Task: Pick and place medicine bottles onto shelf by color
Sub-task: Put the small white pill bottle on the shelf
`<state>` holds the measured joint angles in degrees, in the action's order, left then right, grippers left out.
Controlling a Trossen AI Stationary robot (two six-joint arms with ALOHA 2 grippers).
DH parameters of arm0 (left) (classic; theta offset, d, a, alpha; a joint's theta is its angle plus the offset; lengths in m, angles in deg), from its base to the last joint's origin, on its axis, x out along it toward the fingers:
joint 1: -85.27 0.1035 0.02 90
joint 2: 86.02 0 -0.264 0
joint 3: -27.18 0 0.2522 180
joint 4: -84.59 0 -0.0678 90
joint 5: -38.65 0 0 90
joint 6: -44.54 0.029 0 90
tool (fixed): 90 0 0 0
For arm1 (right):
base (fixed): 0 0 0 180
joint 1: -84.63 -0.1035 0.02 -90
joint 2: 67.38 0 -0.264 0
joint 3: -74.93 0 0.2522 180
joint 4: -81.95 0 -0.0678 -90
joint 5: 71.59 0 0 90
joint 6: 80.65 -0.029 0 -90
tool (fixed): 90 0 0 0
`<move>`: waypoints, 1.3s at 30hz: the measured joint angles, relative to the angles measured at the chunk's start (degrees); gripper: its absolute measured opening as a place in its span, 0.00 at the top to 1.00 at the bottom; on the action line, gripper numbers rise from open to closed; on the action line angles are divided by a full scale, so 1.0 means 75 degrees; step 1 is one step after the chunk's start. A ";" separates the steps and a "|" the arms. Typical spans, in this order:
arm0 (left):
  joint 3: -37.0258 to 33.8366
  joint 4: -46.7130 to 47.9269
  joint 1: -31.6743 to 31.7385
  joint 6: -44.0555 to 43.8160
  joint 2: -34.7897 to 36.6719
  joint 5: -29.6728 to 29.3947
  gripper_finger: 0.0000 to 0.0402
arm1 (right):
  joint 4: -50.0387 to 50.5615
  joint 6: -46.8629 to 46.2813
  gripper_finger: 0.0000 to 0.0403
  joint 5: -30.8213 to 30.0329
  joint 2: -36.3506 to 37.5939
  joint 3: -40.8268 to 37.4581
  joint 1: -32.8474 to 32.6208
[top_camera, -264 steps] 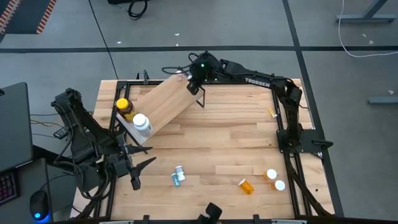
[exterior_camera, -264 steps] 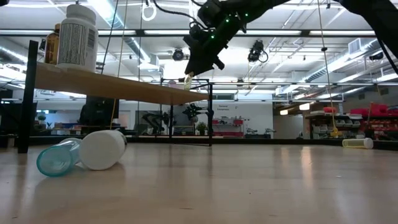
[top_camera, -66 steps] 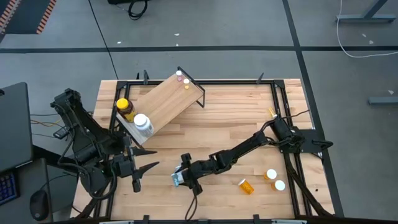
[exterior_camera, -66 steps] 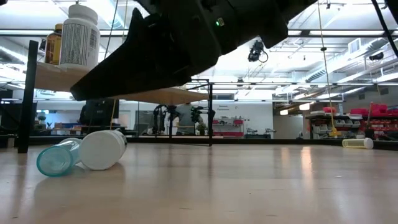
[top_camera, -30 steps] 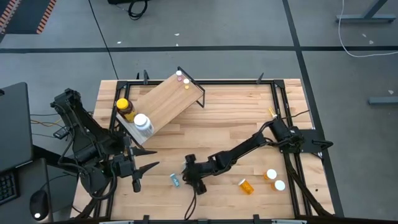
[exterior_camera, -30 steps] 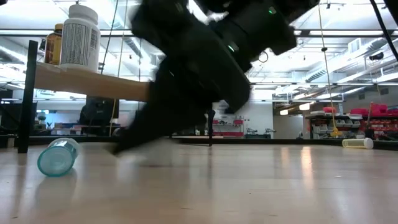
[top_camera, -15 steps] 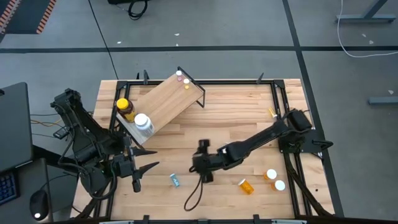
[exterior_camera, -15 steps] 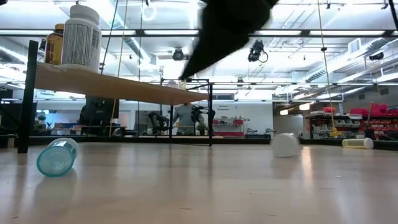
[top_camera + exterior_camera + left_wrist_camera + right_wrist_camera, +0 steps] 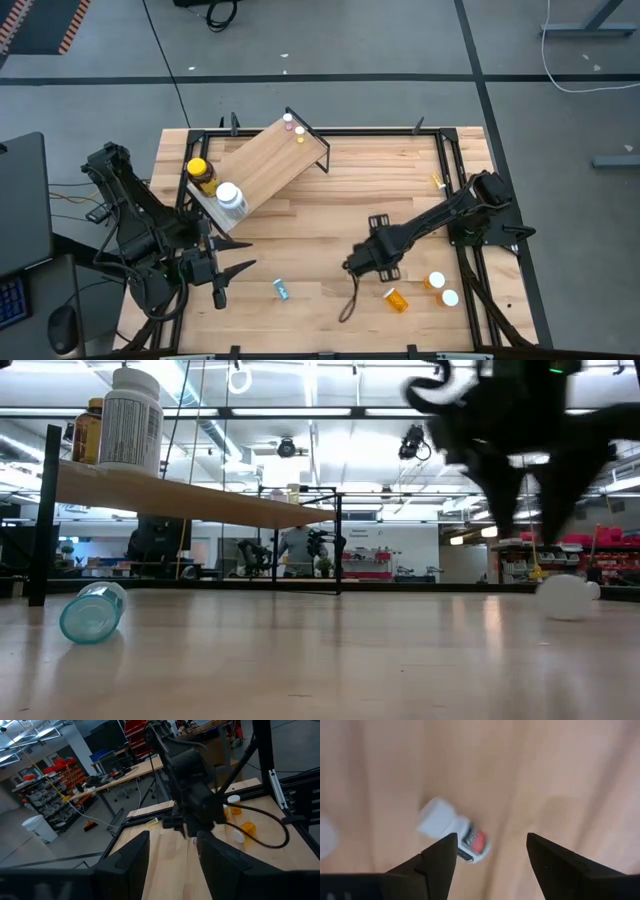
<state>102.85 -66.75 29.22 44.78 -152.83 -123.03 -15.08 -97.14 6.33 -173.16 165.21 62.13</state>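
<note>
My right gripper (image 9: 362, 266) (image 9: 491, 837) is open above the table's middle, fingers pointing down. A small white vial with a red label (image 9: 452, 832) lies on its side on the tabletop just below it, nearer one finger and untouched; it also shows in the low view (image 9: 563, 597). A teal vial (image 9: 281, 290) lies on its side near the front. The plywood shelf (image 9: 265, 165) carries an amber jar with a yellow lid (image 9: 200, 172), a white-capped bottle (image 9: 228, 198) and two tiny vials (image 9: 292, 125). My left gripper (image 9: 228, 262) waits open at the front left.
An orange vial (image 9: 397, 298) and two white-capped vials (image 9: 443, 289) lie at the front right. A small yellow piece (image 9: 437, 181) lies by the right frame. A black cable (image 9: 348, 305) loops below my right gripper. Bare tabletop lies between the shelf and the right arm.
My right gripper has come down from above the shelf to beside the teal vial, then swept toward the table's right edge. The white vial has gone along the tabletop toward the right with it. The teal vial has stayed where it was.
</note>
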 joint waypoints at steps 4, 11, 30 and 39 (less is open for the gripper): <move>0.0000 0.0000 0.0000 0.0002 0.0000 0.0000 0.57 | -0.0261 -0.0208 0.39 0.0741 0.0000 -0.0705 -0.0293; 0.0000 0.0000 0.0000 -0.0004 0.0002 0.0000 0.57 | 0.0020 -0.1310 0.39 0.1560 -0.0003 -0.1146 -0.1067; 0.0000 0.0000 0.0000 -0.0012 0.0004 0.0000 0.57 | -0.1615 -0.2455 0.43 0.0822 -0.0003 -0.1165 -0.1627; 0.0000 0.0000 0.0000 -0.0014 0.0006 0.0000 0.57 | -0.1601 -0.3967 0.43 0.1027 -0.0003 -0.1177 -0.1529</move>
<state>102.85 -66.75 29.22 44.68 -152.79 -123.03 -27.09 -126.89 14.04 -173.18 156.38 50.67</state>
